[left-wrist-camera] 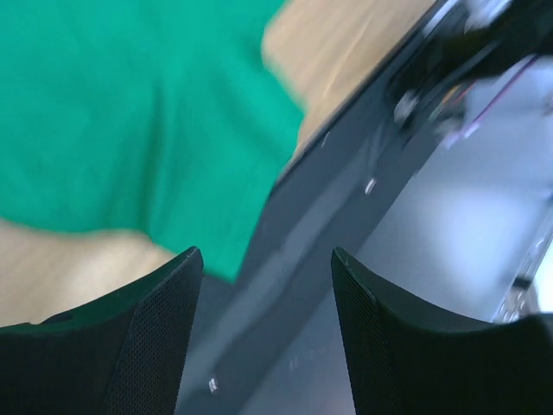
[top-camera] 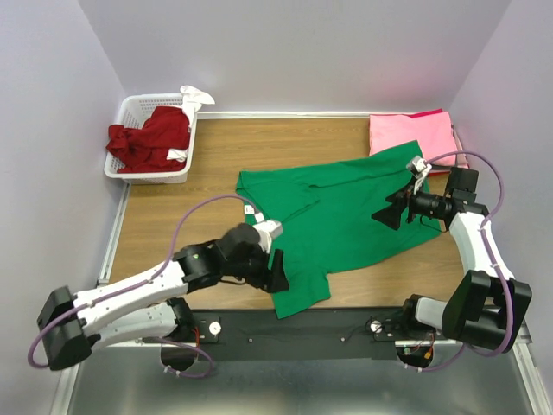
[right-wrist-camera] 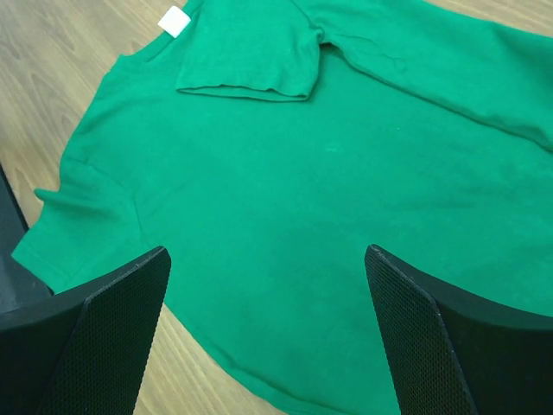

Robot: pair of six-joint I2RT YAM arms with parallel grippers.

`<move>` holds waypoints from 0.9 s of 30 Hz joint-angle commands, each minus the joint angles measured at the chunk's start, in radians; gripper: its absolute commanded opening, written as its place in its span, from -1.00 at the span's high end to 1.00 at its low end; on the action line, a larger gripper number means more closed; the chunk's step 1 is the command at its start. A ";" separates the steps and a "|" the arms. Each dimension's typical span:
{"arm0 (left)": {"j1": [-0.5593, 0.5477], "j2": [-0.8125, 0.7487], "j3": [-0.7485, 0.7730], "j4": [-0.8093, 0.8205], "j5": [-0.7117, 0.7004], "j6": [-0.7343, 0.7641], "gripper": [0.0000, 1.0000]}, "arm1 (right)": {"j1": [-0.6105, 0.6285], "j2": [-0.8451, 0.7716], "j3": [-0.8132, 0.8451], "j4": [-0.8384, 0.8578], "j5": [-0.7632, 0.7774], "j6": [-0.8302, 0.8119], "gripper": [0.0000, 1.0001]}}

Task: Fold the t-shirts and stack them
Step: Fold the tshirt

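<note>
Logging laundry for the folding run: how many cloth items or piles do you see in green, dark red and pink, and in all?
Green t-shirt: 1, spread on the table
Dark red bundle: 1, in the basket
Pink pile: 1; its layers cannot be counted
Total: 3

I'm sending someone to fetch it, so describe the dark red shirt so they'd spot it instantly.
Look to the far left corner of the wooden table, where a white slotted basket sits. The dark red t-shirt is bunched inside it, spilling over the rim. Unlike the green t-shirt spread flat mid-table and the pink t-shirts at the far right, it is crumpled.
</note>
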 commanded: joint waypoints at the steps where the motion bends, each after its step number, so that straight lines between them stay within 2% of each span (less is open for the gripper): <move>1: -0.120 0.101 0.020 -0.138 -0.168 -0.126 -0.36 | 0.001 0.007 0.031 0.007 0.041 0.000 -0.98; 8: -0.248 0.214 0.005 -0.106 -0.223 -0.226 -0.11 | 0.001 0.010 0.029 0.007 0.075 0.000 -0.98; 15: -0.403 0.254 -0.073 0.001 -0.153 -0.346 -0.11 | 0.001 0.026 0.032 0.007 0.081 0.003 -0.98; 22: -0.410 0.346 -0.048 0.017 -0.235 -0.353 -0.11 | 0.001 0.027 0.029 0.007 0.083 0.003 -0.98; 27: -0.408 0.347 -0.046 0.005 -0.320 -0.404 -0.08 | 0.001 0.029 0.027 0.007 0.083 0.005 -0.98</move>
